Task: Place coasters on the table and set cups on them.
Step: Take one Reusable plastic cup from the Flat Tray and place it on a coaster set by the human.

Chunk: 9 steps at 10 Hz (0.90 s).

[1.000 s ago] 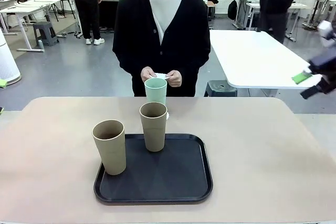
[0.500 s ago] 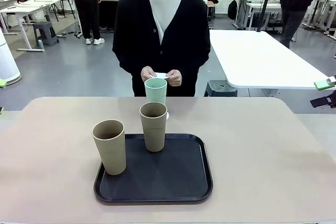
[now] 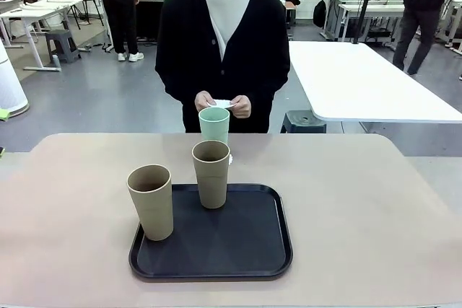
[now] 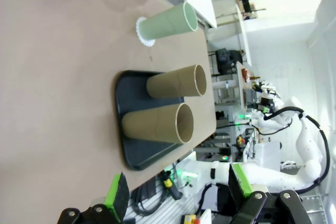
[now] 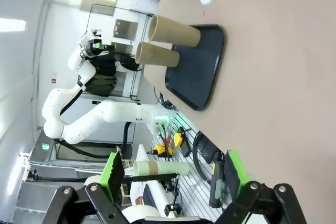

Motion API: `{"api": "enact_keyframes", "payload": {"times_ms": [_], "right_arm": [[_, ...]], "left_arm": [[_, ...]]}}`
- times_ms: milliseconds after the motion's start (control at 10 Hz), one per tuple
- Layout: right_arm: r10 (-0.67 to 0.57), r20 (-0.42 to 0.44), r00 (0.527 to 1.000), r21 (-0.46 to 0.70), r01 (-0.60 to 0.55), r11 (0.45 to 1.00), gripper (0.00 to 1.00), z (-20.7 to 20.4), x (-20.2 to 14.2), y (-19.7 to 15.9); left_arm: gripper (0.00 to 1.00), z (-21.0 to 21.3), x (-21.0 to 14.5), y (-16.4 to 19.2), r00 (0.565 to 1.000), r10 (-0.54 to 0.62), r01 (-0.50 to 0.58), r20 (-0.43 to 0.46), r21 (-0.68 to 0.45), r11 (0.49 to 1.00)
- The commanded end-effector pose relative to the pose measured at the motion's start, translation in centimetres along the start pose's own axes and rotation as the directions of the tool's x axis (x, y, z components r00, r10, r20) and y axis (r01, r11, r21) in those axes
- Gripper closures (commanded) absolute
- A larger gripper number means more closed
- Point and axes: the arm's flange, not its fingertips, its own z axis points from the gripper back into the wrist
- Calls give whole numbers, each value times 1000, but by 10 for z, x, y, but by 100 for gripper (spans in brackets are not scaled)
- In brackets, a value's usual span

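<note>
left tool (image 4: pixel 178 192): jaws wide apart, nothing between the green pads; hangs off the near edge of the desk (image 3: pixel 361 200), well apart from the cups.
left tan cup (image 3: pixel 151 210): upright at the middle of the black tray's left edge; looks empty.
middle tan cup (image 3: pixel 211 178): upright at the far edge of the tray, apart from the left tan cup; looks empty.
mint cup (image 3: pixel 214 124): upright on the desk beyond the tray, seated on a placed coaster (image 4: pixel 142 29).
spare coasters (image 3: pixel 222 104): white, held between the person's hands (image 3: pixel 204 102) above the far edge of the desk; count cannot be told.
right tool (image 5: pixel 173 177): jaws wide apart and empty; hangs clear of the desk, well apart from the tray.
cup handling: judged light and stiff, since the cups look empty; the matte wall should give the pads fair friction.
cup grasp point: across the wall at about mid-height. the taper widens upward, so a low pinch may let the cup ride down out of the pads; too hard a squeeze near the rim may flex it.
coaster handling: judged very thin, light and flat on the desk, hard to pinch from above. take it by the scalloped edge.
</note>
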Motion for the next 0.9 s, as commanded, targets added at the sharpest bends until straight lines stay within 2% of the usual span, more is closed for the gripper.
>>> {"api": "enact_keyframes", "payload": {"times_ms": [0,100,800], "right_arm": [[-47,20,999,-18,47,999,0,-4,-7,7],[-46,38,998,-17,47,999,0,-5,-6,7],[-25,14,1000,-11,25,1000,0,4,-7,4]], "left_arm": [[0,1,-1,0,1000,-3,3,1,-9,1000],[0,1,-1,0,1000,-3,3,1,-9,1000],[0,1,-1,0,1000,-3,3,1,-9,1000]]}}
